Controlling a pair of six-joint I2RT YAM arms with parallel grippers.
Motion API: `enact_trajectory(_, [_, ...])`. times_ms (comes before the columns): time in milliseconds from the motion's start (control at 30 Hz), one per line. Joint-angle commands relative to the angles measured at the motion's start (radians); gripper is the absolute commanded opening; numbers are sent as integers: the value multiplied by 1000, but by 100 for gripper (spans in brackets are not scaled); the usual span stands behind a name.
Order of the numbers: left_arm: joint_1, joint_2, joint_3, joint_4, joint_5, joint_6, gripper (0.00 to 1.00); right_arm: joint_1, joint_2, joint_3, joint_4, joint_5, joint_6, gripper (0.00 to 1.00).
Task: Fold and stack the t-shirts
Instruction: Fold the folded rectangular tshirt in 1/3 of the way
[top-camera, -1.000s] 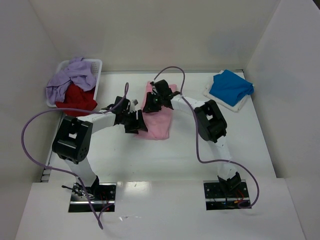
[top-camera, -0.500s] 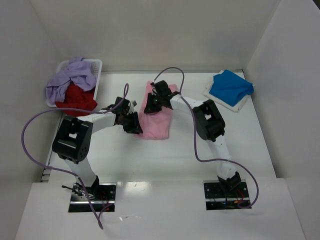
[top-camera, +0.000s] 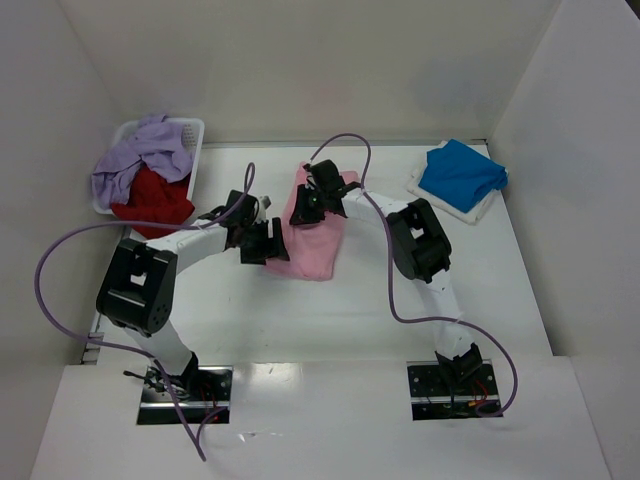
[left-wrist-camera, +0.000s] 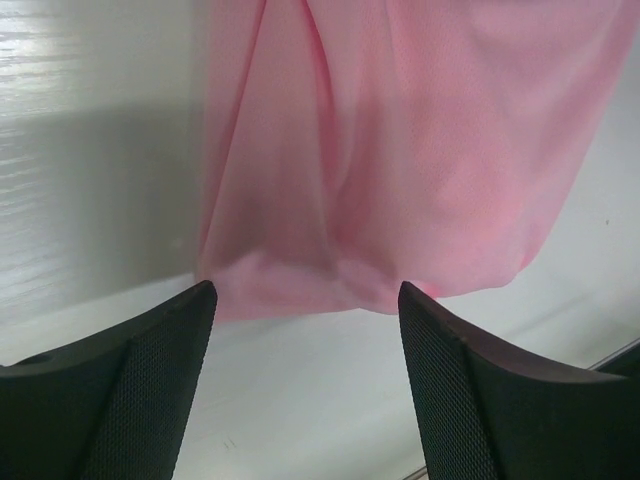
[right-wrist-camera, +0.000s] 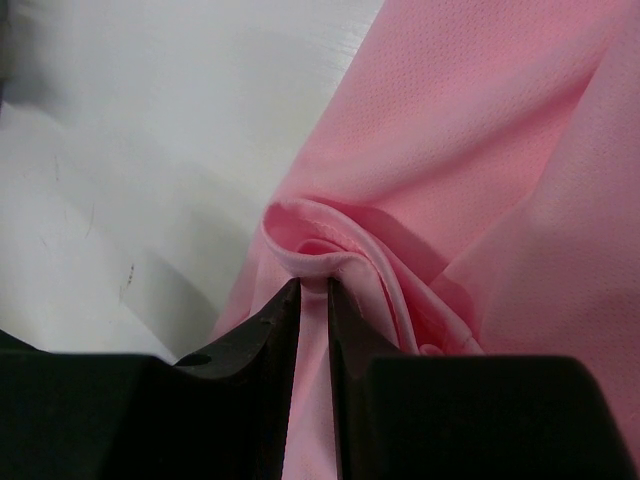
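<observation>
a: what's on the table (top-camera: 300, 310)?
b: the pink shirt (top-camera: 318, 240) lies mid-table, rumpled, between the two arms. the blue shirt (top-camera: 460, 172) sits folded at the far right. the lavender shirt (top-camera: 135, 160) and red shirt (top-camera: 150, 195) are heaped in the basket (top-camera: 195, 125), far left.
a: and the grippers?
b: the right gripper (right-wrist-camera: 312, 285) is nipped almost closed on a rolled fold of the pink shirt, toward its far left side. the left gripper (left-wrist-camera: 305, 295) stands wide apart and holds nothing. it sits low at the shirt's near-left edge, with the hem right at its tips.
a: what could go wrong?
b: i'd say the left could close on air, or catch only the top layer, since the hem isn't between its fingers yet. then any lift is one-sided and the shirt twists instead of spreading flat.
a: and the right?
b: it has only a thin bunch of cloth. a hard pull could slip it free, or drag the whole shirt across the table. a pinch on a bunched roll may also leave the fold crooked.
</observation>
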Motion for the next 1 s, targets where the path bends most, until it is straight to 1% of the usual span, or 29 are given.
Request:
enact_trajectory(0, [0, -40, 39, -20, -38, 40, 82, -11, -3, 14, 3, 12, -20, 23])
enact_trajectory(133, [0, -40, 50, -20, -79, 49, 82, -11, -23, -4, 3, 12, -20, 24])
enact_trajectory(167, [0, -40, 50, -20, -80, 58, 78, -11, -23, -4, 3, 12, -20, 24])
enact_trajectory(200, [0, -30, 50, -11, -70, 58, 72, -11, -23, -4, 3, 12, -30, 24])
enact_trajectory(233, [0, -14, 50, -11, -70, 58, 68, -11, -23, -4, 3, 12, -30, 24])
enact_trajectory(367, [0, -2, 50, -2, -70, 58, 59, -11, -23, -4, 3, 12, -30, 24])
enact_trajectory(433, [9, -2, 40, -2, -81, 58, 58, -11, -23, -4, 3, 12, -30, 24])
enact_trajectory(533, [9, 7, 40, 7, -92, 68, 58, -11, -14, -4, 3, 12, -30, 24])
enact_trajectory(567, [9, 16, 40, 7, -101, 68, 62, -11, -14, -4, 3, 12, -30, 24])
enact_trajectory(600, [9, 16, 40, 7, -101, 77, 66, -11, -14, -4, 3, 12, -30, 27])
enact_trajectory(633, [9, 26, 40, 7, -101, 77, 67, -11, -14, -4, 3, 12, -30, 27])
enact_trajectory(800, [18, 59, 40, 16, -101, 77, 67, -11, -14, -4, 3, 12, -30, 27])
enact_trajectory(833, [18, 59, 40, 16, -90, 77, 65, -11, -14, -4, 3, 12, -30, 27])
enact_trajectory(867, [18, 68, 40, 16, -81, 77, 58, -11, -14, -4, 3, 12, -30, 27])
enact_trajectory(933, [18, 69, 40, 16, -81, 77, 48, -11, -14, -4, 3, 12, -30, 27])
enact_trajectory(967, [18, 69, 40, 16, -81, 77, 38, -11, -5, 5, 3, 12, -30, 27])
